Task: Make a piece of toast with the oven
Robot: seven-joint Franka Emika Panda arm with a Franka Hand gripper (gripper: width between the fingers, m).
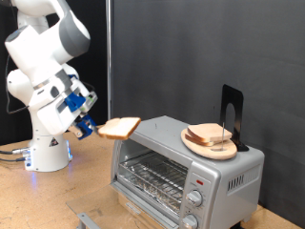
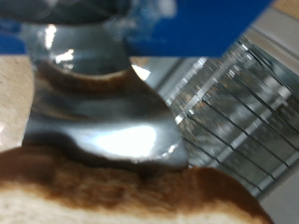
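One piece of toast [image 1: 120, 126] in tool [image 1: 88, 123], beside oven [image 1: 181, 164]

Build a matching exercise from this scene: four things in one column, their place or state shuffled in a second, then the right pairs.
Things
1. piece of toast
2. oven
3. wooden plate
4. black stand

Places or states
A. upright on the oven top, beside the plate
B. held in the hand, in the air by the oven's top corner
C. on the wooden table, wire rack showing in front
D. on top of the oven, carrying bread slices

Pairs: 1-B, 2-C, 3-D, 4-A
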